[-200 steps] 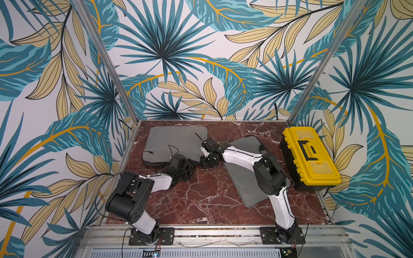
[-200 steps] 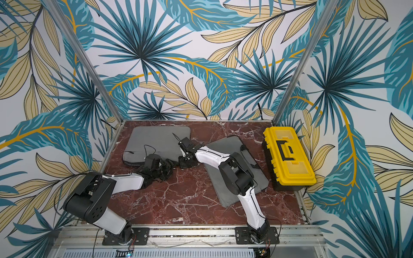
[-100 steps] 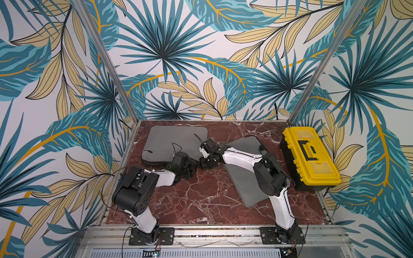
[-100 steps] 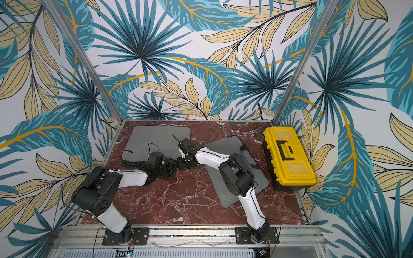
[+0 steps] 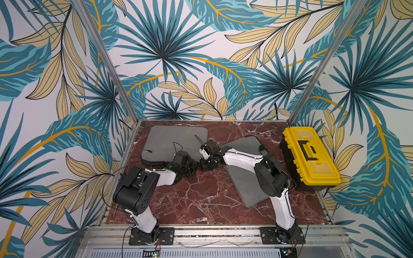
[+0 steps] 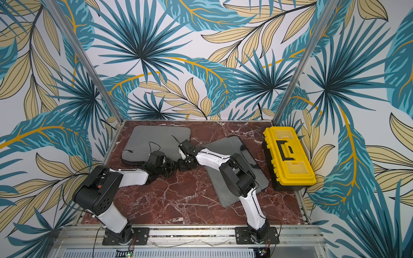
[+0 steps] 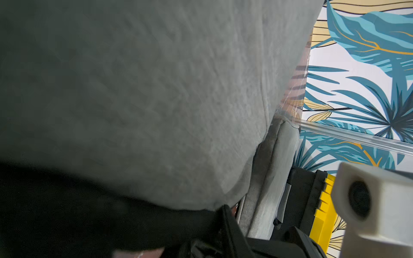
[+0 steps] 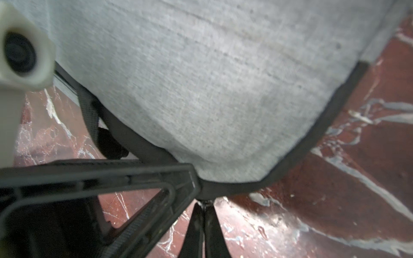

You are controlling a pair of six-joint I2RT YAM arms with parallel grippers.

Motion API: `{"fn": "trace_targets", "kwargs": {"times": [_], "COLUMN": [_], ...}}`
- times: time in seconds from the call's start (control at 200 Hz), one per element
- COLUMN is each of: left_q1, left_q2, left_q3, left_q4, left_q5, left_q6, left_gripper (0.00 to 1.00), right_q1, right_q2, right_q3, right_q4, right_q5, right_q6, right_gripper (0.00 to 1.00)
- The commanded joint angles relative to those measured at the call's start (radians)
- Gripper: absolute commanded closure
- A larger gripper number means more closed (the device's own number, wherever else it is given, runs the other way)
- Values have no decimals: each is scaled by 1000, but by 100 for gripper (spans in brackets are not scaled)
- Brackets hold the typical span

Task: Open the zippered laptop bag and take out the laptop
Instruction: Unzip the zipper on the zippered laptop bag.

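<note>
Marble tabletop [image 5: 201,201] holds laptop bag [image 5: 169,140], a grey sleeve [image 5: 243,187] and yellow toolbox [image 5: 310,156]

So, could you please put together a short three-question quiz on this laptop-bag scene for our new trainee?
1. True or false: the lid of the yellow toolbox stands open.
2. How many gray laptop bags lie on the marble table? A one; B two; C three.
3. Fill in: the right pincer is ___ at a bag's black-edged corner.
Key: 1 false; 2 B; 3 shut.
</note>
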Motion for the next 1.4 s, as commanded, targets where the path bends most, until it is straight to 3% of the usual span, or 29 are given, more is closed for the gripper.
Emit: {"fn": "trace_targets", "kwargs": {"times": [0.0,0.265,0.916,1.397], "left_q1": [-4,-4,0,1], "left_q2": [11,-15,-86,-99], "left_q3": [27,3,-105,-151], "left_q4": [10,10,8,8], "left_q5": [-12,-28,-47,32], "left_q6": [10,16,28,47], "left_gripper": [82,100,100,100], "right_q1": [14,13,-56,-117], "right_q2": [-58,-62,-70,-18], "right_q3": [-33,-40,-37,44], "right_q4": [-13,-47,-102,-119], "right_q5": [-19,43,166,207], "right_q6": [-20,-8,-16,-95], "right_gripper": [100,100,100,100]}}
